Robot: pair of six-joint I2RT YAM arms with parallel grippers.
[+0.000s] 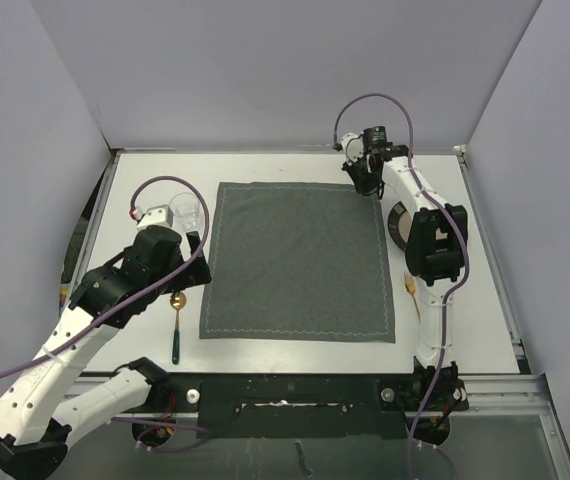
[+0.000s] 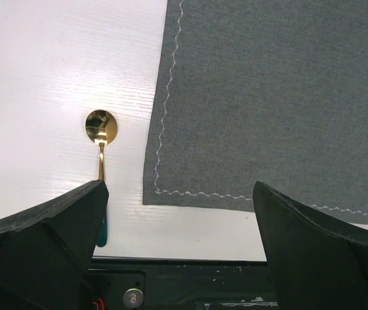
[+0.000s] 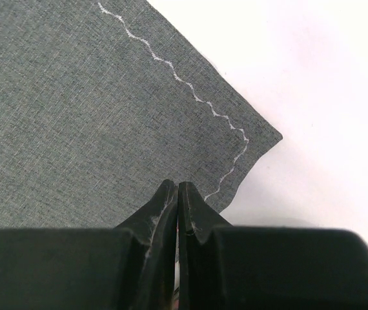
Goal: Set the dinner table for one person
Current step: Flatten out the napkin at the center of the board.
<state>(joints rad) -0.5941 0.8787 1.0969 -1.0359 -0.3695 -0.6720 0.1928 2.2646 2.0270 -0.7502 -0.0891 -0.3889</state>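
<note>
The bench (image 1: pixel 265 168) is a large, flat, white rectangle, slightly shiny and finely grained, lying level across the middle of the overhead view.

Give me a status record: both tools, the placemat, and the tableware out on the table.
placemat: dark grey, flat, mid dinner table
left tool: open, empty, by mat's left edge
right tool: shut at mat's far-right corner; pinching cloth or not, unclear
spoon: gold bowl, dark handle, on table left of mat
glass: clear, upright, left of mat
dark round dish: right of mat, partly under right arm
gold utensil: right of mat, mostly visible, type unclear
</note>
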